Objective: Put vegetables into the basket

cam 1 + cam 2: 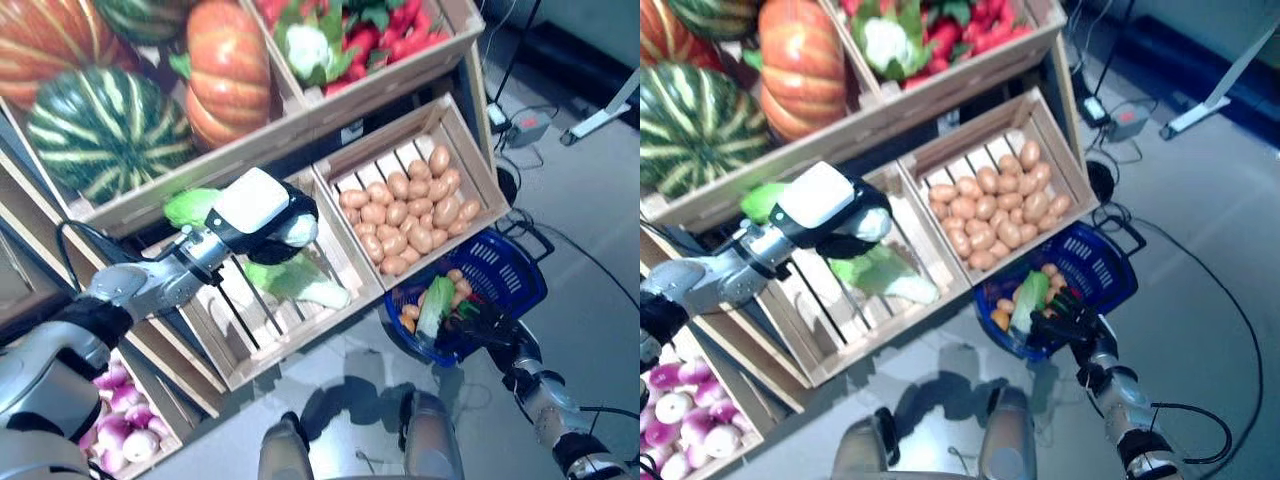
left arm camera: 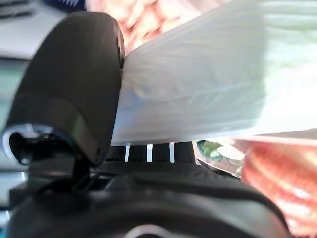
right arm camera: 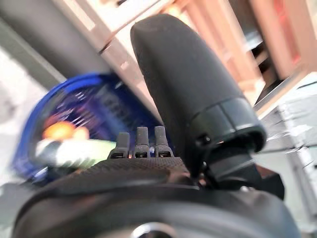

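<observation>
Nearest to you, the right hand [image 1: 497,330] is open above the blue basket [image 1: 515,275]; the basket sits on the floor at lower right and already holds one leafy green vegetable [image 1: 436,305] and a few small orange-brown pieces, too clustered to count. At the near left, a low bin holds a heap of purple-and-white turnips [image 1: 122,415], number not readable. Farther in, the left hand [image 1: 262,215] is closed on a pale cabbage [image 2: 208,89] over the slatted crate [image 1: 255,335]; the left wrist view shows the white stalk pressed against the thumb. One more leafy head remains in that crate, just below the hand. The crate to the right holds potatoes [image 1: 405,210], roughly two dozen. On the far shelf you see two striped green squashes fully in view, a third cut by the frame, and two orange pumpkins, plus a crate with one cauliflower among red vegetables. Risk assessment: the cabbage leaves are soft and the grasp sits on the stalk end, so a fast swing toward the basket could let it slip. Clipping the crate wall on the way out is the second likely fault.
</observation>
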Motion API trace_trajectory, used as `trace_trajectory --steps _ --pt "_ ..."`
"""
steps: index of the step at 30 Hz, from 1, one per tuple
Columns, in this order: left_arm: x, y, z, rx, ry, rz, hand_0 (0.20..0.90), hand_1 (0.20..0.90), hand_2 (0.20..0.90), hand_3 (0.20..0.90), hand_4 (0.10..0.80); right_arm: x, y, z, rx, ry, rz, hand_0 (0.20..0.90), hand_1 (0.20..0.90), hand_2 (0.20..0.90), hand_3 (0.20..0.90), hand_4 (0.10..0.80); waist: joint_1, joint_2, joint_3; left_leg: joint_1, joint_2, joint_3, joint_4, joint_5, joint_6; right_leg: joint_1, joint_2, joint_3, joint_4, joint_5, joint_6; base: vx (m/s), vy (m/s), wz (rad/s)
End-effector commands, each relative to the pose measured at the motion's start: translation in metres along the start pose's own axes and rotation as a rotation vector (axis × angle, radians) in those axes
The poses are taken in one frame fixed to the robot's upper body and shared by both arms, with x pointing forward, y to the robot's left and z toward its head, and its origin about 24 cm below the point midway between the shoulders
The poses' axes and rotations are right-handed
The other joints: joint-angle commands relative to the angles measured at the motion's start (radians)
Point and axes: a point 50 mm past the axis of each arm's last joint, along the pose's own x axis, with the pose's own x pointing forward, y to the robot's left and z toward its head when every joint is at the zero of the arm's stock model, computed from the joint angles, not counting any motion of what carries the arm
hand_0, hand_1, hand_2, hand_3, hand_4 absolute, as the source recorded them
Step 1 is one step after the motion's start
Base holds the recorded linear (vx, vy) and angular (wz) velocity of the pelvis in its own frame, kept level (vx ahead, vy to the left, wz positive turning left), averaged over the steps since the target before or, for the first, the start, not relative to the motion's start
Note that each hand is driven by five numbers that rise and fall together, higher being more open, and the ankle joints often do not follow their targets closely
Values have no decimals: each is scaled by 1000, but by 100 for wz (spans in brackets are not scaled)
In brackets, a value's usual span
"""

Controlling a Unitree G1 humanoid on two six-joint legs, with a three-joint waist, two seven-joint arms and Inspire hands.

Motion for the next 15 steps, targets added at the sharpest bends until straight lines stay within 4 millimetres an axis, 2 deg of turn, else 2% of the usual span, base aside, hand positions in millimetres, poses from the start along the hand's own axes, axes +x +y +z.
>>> trace_trajectory --steps 1,2,3,4,6,7,9,10,15 --pt "6 43 -4 -209 38 210 300 300 300 300 400 11 23 46 -86 -245 108 900 900 900 900 800 25 -40 -106 18 -53 17 -31 10 82 190 -23 -19 -329 184 25 104 -94 2" --pt "3 42 -1 -320 43 242 300 300 300 300 400 11 33 49 -100 -262 163 900 900 900 900 800 28 -42 -120 61 -63 23 -88 30 80 239 -12 -29 -392 203 29 99 -84 1" --pt "2 42 -1 -343 45 247 300 300 300 300 400 11 36 50 -99 -263 174 900 900 900 900 800 29 -43 -123 73 -66 24 -105 36 79 252 -9 -31 -408 207 31 101 -94 -3" --pt "1 39 0 -470 59 277 300 300 300 300 400 11 48 52 -114 -272 245 900 900 900 900 800 32 -46 -135 108 -72 26 -157 60 74 287 1 -37 -456 229 37 64 -74 0" --pt "2 35 2 -552 67 303 300 300 300 300 400 12 57 54 -123 -283 293 900 900 900 900 800 32 -50 -148 129 -77 33 -197 78 73 306 7 -40 -494 249 41 42 -80 0" --pt "3 34 1 -690 81 353 300 300 300 300 400 14 66 57 -138 -278 342 900 900 900 900 800 34 -55 -156 153 -83 32 -231 91 70 328 13 -43 -525 265 45 28 -83 3" --pt "8 28 0 -864 83 404 300 300 300 300 400 20 75 64 -157 -270 366 900 900 900 900 800 40 -60 -169 180 -87 28 -279 108 66 353 18 -46 -571 289 51 31 -79 3" --pt "10 27 1 -893 80 414 300 300 300 300 400 22 78 66 -155 -267 372 900 900 900 900 800 40 -62 -170 188 -86 28 -292 112 65 360 20 -47 -584 295 52 31 -68 -2" --pt "32 16 16 -1220 17 491 300 300 300 300 400 36 110 88 -119 -218 520 900 900 900 900 800 46 -75 -188 237 -86 26 -376 137 59 402 39 -55 -648 327 56 18 -61 -1"
